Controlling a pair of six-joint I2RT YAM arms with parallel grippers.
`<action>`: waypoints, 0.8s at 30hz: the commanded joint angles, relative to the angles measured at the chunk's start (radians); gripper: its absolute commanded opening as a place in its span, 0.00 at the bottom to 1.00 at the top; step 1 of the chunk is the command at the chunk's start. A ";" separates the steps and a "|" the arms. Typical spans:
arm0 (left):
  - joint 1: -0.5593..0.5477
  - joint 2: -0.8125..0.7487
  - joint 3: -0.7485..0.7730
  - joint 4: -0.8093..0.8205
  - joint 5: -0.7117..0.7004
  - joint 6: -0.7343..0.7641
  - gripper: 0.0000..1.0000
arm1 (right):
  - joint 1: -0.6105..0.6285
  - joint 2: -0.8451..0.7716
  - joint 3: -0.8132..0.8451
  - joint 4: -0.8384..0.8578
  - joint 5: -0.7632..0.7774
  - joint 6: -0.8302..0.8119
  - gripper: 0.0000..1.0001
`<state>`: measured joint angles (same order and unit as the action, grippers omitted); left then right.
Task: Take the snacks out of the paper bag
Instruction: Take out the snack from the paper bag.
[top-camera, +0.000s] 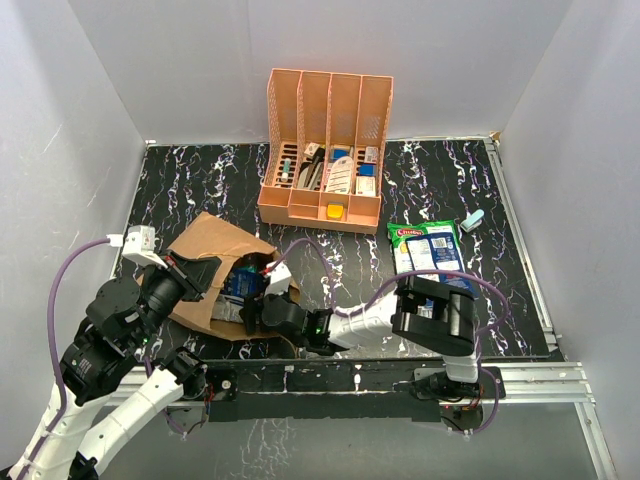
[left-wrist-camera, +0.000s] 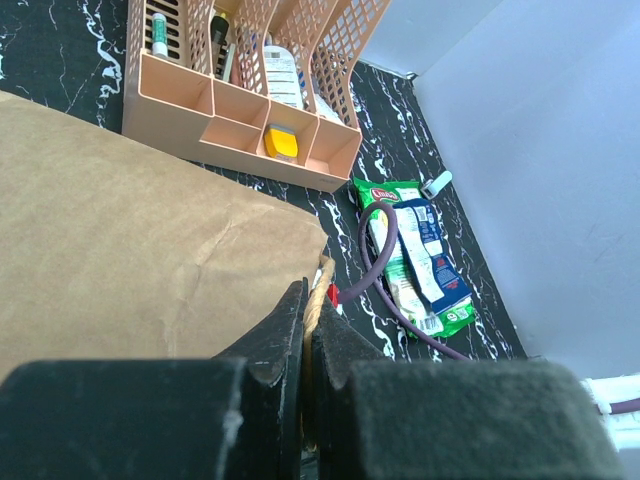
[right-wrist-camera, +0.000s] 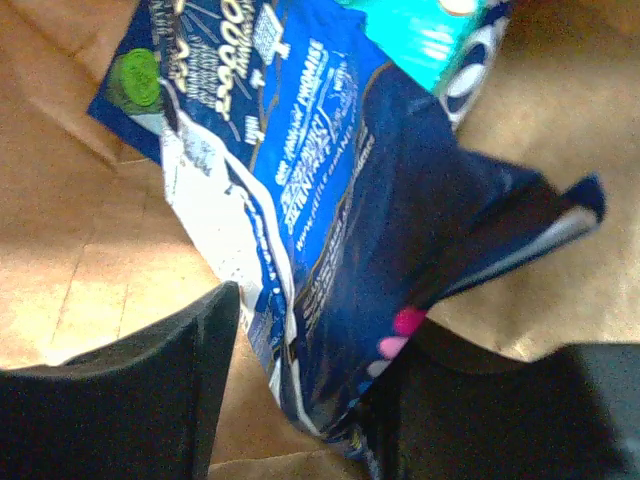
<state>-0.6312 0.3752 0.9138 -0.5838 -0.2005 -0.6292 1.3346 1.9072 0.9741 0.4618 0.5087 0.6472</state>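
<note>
**Overhead view.** The brown kraft paper bag (top-camera: 215, 245) lies on its side at left centre of the black marbled table (top-camera: 200, 180), with its mouth facing right.

**Left wrist view.** At lower centre, the left gripper (left-wrist-camera: 308, 300) has its fingers pressed together on the bag's twisted paper-cord handle (left-wrist-camera: 324, 272).

**Right wrist view.** The right gripper (right-wrist-camera: 320, 340) is inside the bag. Its jaws stand apart, one on each side of the lower end of a glossy dark-blue plastic packet (right-wrist-camera: 330, 180). Whether they press the packet cannot be told. A teal packet (right-wrist-camera: 430, 40) shows at the upper right, beside the blue one's top edge.

**Outside the bag (overhead view).** A green glossy packet (top-camera: 398, 252) rests at right centre with a second blue packet (top-camera: 445, 262) lying on it. Both are below the orange slotted plastic organiser (top-camera: 325, 110), which stands at the table's far edge.
</note>
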 joint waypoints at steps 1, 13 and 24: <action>-0.004 0.002 0.007 0.026 0.007 -0.004 0.00 | 0.006 0.009 0.060 0.145 -0.068 -0.005 0.46; -0.004 0.000 -0.008 0.026 0.012 -0.006 0.00 | 0.006 -0.268 0.040 -0.237 -0.040 0.168 0.09; -0.004 0.021 -0.004 0.032 0.018 -0.004 0.00 | 0.006 -0.604 0.026 -0.574 -0.128 0.223 0.07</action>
<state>-0.6312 0.3851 0.9138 -0.5766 -0.1940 -0.6327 1.3361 1.4353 0.9897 0.0002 0.4114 0.8280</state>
